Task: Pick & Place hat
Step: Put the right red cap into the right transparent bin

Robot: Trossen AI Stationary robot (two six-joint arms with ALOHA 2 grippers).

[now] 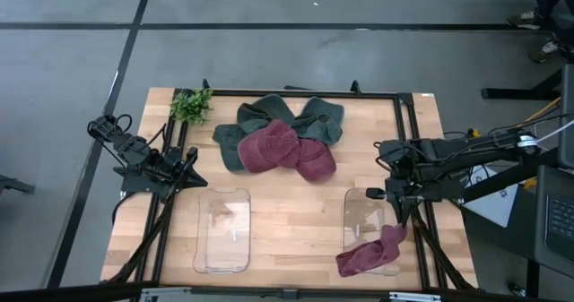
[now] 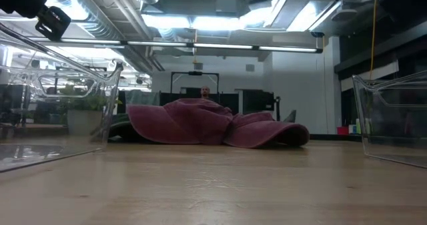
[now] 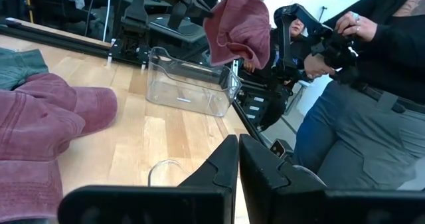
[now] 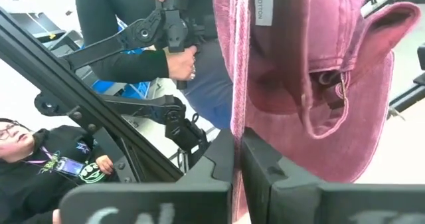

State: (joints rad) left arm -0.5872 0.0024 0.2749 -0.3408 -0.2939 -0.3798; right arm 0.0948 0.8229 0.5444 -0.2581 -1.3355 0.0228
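A maroon hat (image 1: pixel 369 252) hangs from my right gripper (image 1: pixel 395 220), which is shut on it above the right clear container (image 1: pixel 363 211). In the left wrist view the same hat (image 3: pixel 239 24) hangs above that container (image 3: pixel 189 84). A pile of green and maroon hats (image 1: pixel 280 139) lies on the table's far middle. My left gripper (image 1: pixel 193 178) waits shut at the table's left side, touching nothing; its closed fingers (image 3: pixel 229 164) show in its wrist view. My right gripper pinches the maroon hat between its two fingers (image 4: pixel 219 157) at the crown's edge (image 4: pixel 240 111), by the inner band with the white label. The hat hangs below the gripper, slack, clear of the container under it.
A second clear container (image 1: pixel 222 230) stands at the near left. A small green plant (image 1: pixel 191 105) sits at the far left corner. A person (image 3: pixel 372 84) stands beyond the table's near edge, handling a dark arm-like device. Bare wood lies between the two containers.
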